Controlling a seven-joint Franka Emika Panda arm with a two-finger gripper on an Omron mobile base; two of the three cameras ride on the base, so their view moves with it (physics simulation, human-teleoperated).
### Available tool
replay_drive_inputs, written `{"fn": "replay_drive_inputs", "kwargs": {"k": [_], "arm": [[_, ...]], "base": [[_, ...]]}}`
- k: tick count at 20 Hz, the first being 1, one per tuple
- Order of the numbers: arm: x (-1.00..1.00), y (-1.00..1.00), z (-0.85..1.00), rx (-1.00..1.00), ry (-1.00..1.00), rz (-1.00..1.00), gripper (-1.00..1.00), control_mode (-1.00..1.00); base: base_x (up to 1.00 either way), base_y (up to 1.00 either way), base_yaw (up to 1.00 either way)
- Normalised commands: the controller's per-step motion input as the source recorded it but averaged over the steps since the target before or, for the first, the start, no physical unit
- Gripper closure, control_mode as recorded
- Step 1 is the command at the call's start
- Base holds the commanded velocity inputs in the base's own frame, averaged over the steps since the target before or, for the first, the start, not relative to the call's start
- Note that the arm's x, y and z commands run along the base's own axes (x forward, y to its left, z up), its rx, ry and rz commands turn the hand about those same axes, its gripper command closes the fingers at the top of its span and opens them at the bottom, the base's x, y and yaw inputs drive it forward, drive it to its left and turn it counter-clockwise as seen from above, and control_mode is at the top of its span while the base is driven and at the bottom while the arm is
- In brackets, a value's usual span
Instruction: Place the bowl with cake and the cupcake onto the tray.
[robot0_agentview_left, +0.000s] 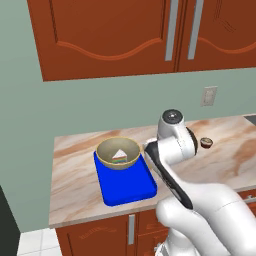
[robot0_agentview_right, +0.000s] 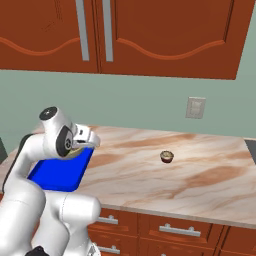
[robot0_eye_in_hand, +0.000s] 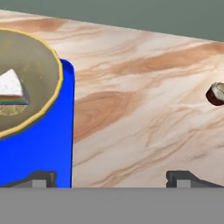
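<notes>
The tan bowl (robot0_agentview_left: 107, 149) stands on the far end of the blue tray (robot0_agentview_left: 126, 188), and the white-topped cake slice (robot0_agentview_left: 119, 155) lies inside it. The hand view has the bowl (robot0_eye_in_hand: 40, 65), the cake (robot0_eye_in_hand: 11, 89) and the tray (robot0_eye_in_hand: 43, 148) at its left. My gripper (robot0_eye_in_hand: 111, 179) hovers just right of the bowl, above the tray's right edge and the bare counter. It is open wide with nothing between its fingertips (robot0_eye_in_hand: 41, 178). The small brown cupcake (robot0_agentview_left: 206, 143) sits alone on the counter to the right, apart from the gripper (robot0_agentview_right: 92, 140).
The marble counter (robot0_agentview_right: 150, 175) ends just left of the tray, and its front edge runs close below it. Red-brown wall cabinets (robot0_agentview_left: 115, 35) hang overhead. A wall outlet (robot0_agentview_right: 195, 107) sits behind the cupcake (robot0_agentview_right: 167, 156). A dark fixture (robot0_agentview_right: 251, 148) cuts in at the far right.
</notes>
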Motion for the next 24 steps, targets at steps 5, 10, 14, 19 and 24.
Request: {"fn": "replay_drive_inputs", "kwargs": {"k": [5,10,14,19,24], "arm": [[0.0,-0.56,0.06,0.13,0.0,-0.2,-1.0,-1.0],[0.01,-0.55,0.01,0.11,0.0,-0.2,-1.0,-1.0],[0.0,-0.5,0.0,0.1,0.0,-0.17,-1.0,-1.0],[0.02,-0.45,0.0,0.07,0.0,-0.13,-1.0,-1.0],[0.04,-0.53,0.04,0.1,-0.02,-0.08,-1.0,-1.0]], "base": [[0.0,0.0,0.0],[0.0,0.0,0.0],[0.0,0.0,0.0],[0.0,0.0,0.0],[0.0,0.0,0.0]]}}
